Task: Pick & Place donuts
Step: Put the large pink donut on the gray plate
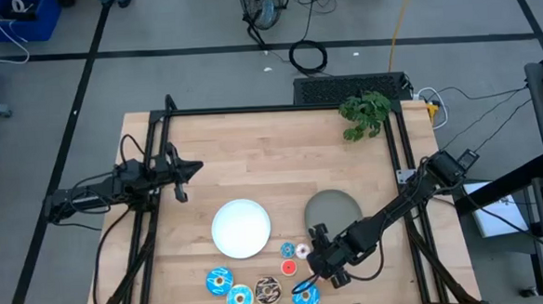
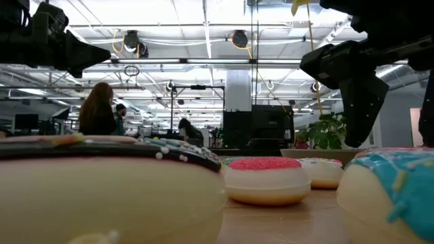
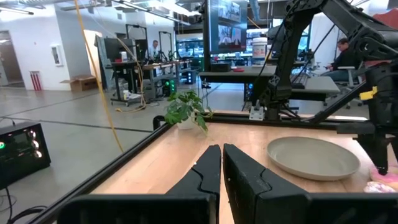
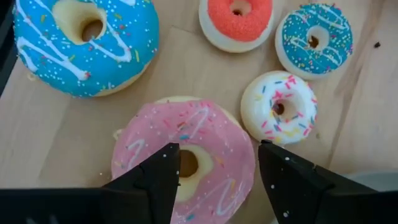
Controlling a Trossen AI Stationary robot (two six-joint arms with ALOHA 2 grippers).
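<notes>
The right end effector (image 4: 214, 180) hangs low over the pink donut (image 4: 186, 155) at about five o'clock on the bench (image 1: 253, 153), its two dark fingers spread wide and standing on either side of the ring without clearly pressing it; whether the tips touch the icing cannot be told, and the near part of the donut is cut off by the wrist view's edge. Around it in that view lie a big blue-iced donut with white drizzle (image 4: 84, 43), partly cut off, a small red donut (image 4: 239, 22) cut off as well, a small blue sprinkled donut (image 4: 314, 38) and a small white donut with coloured sprinkles (image 4: 278, 107), all apart from one another. From above, the right arm covers the pink donut almost entirely; the other donuts sit in a loose cluster along the six o'clock edge, including a brown one (image 1: 267, 290), just below the white plate (image 1: 241, 228) and the grey plate (image 1: 333, 207). The lower part of the low view is largely blocked by blurred donuts close to the lens, with only the red one sharp. The left end effector (image 3: 222, 168) waits at about nine o'clock, well apart from the cluster, fingers nearly together and holding nothing. A small green plant (image 1: 364, 112) stands near one o'clock. People show far off in the room, too small to make out.
</notes>
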